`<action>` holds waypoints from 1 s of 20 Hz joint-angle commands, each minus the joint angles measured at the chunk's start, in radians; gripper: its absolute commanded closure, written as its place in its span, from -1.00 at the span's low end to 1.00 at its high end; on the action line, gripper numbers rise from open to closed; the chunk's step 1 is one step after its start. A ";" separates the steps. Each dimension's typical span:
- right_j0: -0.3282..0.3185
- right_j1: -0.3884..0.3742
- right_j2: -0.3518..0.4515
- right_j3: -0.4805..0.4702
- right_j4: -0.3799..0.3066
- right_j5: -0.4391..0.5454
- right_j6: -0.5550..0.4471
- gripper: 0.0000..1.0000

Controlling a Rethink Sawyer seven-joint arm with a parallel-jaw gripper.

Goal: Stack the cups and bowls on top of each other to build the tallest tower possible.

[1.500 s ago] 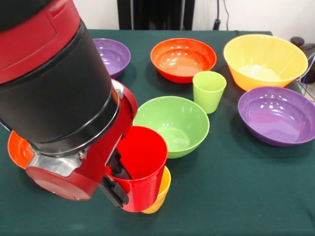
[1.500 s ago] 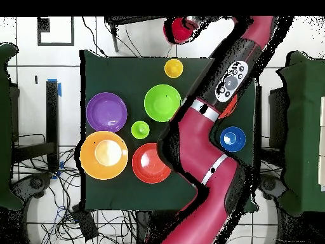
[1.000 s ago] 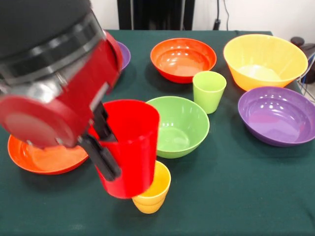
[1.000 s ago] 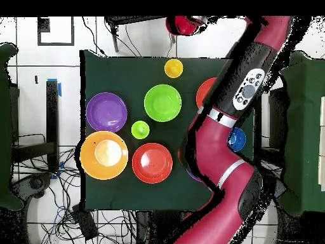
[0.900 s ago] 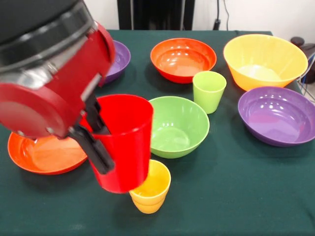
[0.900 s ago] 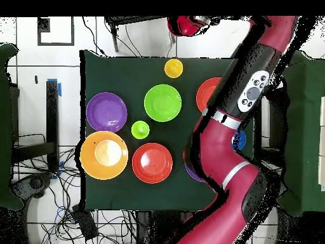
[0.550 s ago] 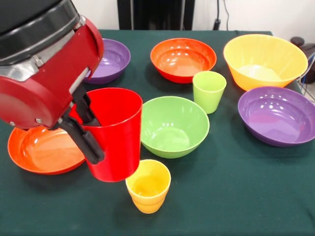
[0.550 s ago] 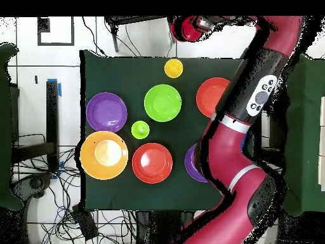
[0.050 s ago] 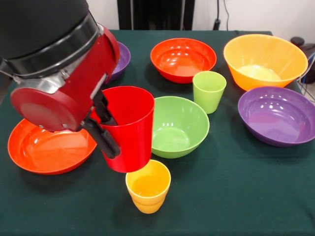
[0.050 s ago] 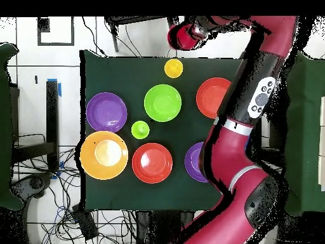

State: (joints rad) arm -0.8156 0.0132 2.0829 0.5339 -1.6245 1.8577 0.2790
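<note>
A dark green cloth covers the table [image 9: 236,196], with a pale wall and dark equipment behind it. Your hand [image 9: 104,129] is clamped on the rim of the red cup [image 9: 127,129]: one finger inside the near-left wall, one outside, with the cup carried clear of the cloth and tipped a little. The yellow cup [image 9: 147,186] stands upright at the near edge, just below and to the right of the red one; their outlines overlap in the front view, though whether they touch is hard to tell.

To seat it well, bring the red cup's base squarely over the yellow mouth and level it before lowering, since a tilted base will probably catch the rim and tip the light cup over. Descend slowly, and let go only once it sits.

The green bowl [image 9: 178,125] lies just behind the yellow cup, so keep your approach from the left. The green cup [image 9: 208,91], orange bowl [image 9: 265,60] and nearer purple bowl [image 9: 276,115] stand well apart, waiting.
</note>
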 commanded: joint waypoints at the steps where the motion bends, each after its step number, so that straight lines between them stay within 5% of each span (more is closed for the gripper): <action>1: 0.054 -0.038 -0.282 -0.014 0.040 0.037 0.301 1.00; 8: 0.102 -0.076 -0.339 -0.084 0.059 0.019 0.321 1.00; 20: 0.182 -0.100 -0.325 -0.245 -0.049 0.004 0.222 1.00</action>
State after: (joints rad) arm -0.6746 -0.0561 1.9256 0.4371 -1.5635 1.8576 0.3593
